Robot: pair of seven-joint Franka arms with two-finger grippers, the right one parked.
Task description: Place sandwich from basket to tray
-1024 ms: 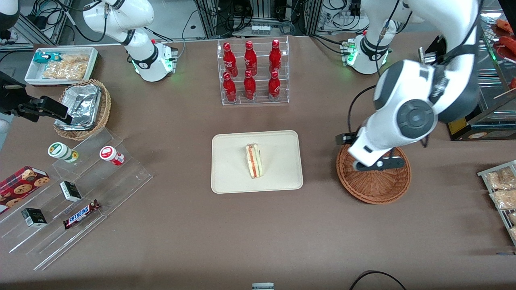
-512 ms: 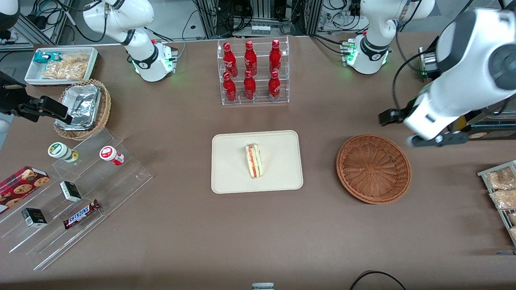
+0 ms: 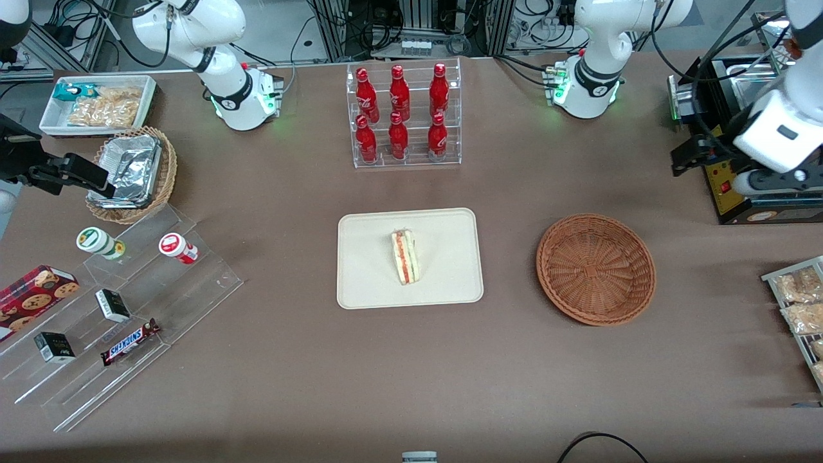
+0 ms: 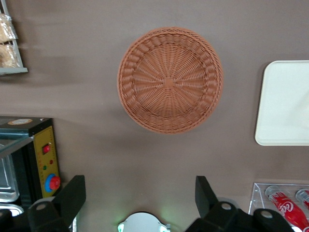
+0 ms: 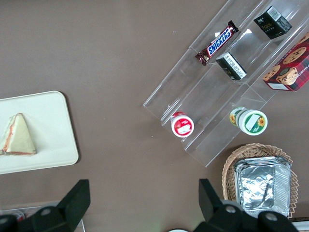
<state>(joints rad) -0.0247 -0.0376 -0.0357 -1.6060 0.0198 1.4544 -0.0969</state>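
The sandwich (image 3: 405, 257), a pale wedge with red and green filling, lies on its side in the middle of the cream tray (image 3: 366, 283); the right wrist view also shows the sandwich (image 5: 18, 135) on the tray (image 5: 48, 125). The reddish-brown wicker basket (image 3: 596, 269) stands beside the tray, toward the working arm's end, with nothing in it. My left gripper (image 3: 771, 182) hangs high over the black appliance, farther from the front camera than the basket. Its fingers (image 4: 75, 191) are wide apart and the gripper (image 4: 139, 184) holds nothing, looking down on the basket (image 4: 170, 79) and a tray edge (image 4: 285, 104).
A clear rack of red bottles (image 3: 402, 116) stands farther from the front camera than the tray. A black appliance (image 3: 739, 193) and a rack of snack bags (image 3: 800, 308) sit at the working arm's end. Clear steps with snacks (image 3: 122, 302), a tan basket with foil (image 3: 132, 170) and a white bin (image 3: 96, 103) are at the parked arm's end.
The left arm has swung from directly over the basket toward the working arm's end and away from the front camera, uncovering the basket. Sandwich, tray and basket have not moved.
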